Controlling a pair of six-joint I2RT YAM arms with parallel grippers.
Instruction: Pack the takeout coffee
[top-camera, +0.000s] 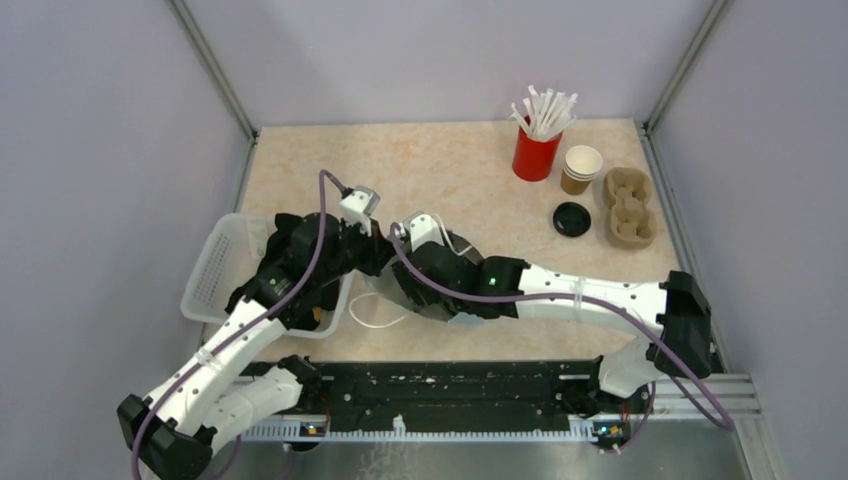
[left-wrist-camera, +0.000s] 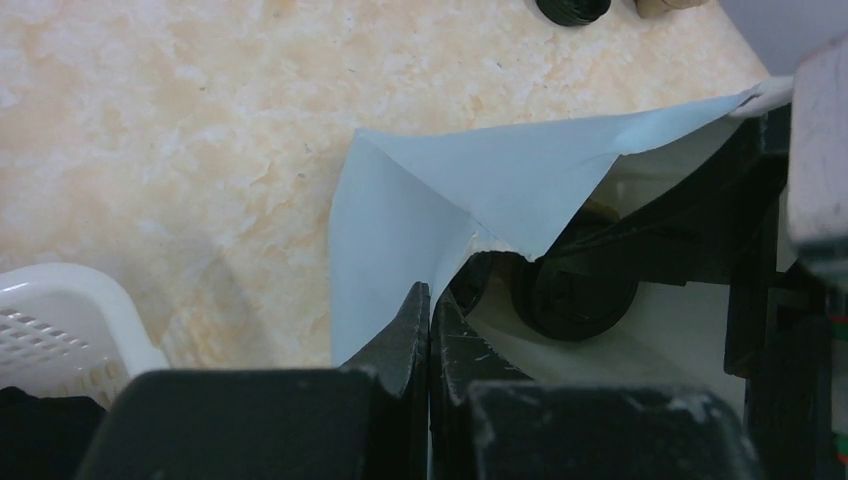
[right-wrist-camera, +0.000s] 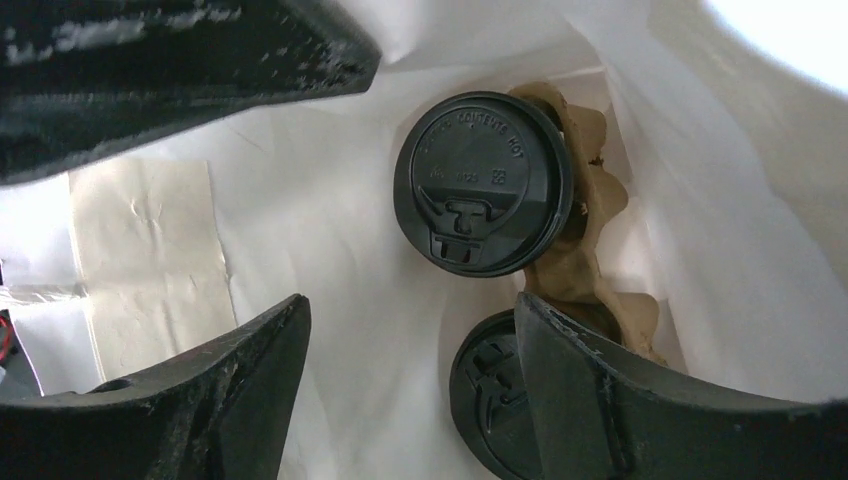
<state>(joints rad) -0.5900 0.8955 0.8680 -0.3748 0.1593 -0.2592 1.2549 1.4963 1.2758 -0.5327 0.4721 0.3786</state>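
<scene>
Beige table (top-camera: 450, 170): left jaws clamp blue bag (left-wrist-camera: 430, 200) rim; right jaws apart above lidded cups (right-wrist-camera: 485, 195).

Raised lettering curves along the top of the upper black lid (right-wrist-camera: 483, 180) in the right wrist view; its end reads "CONTENTS HOT". The first word and a smaller line beneath are too faint to read.
</scene>
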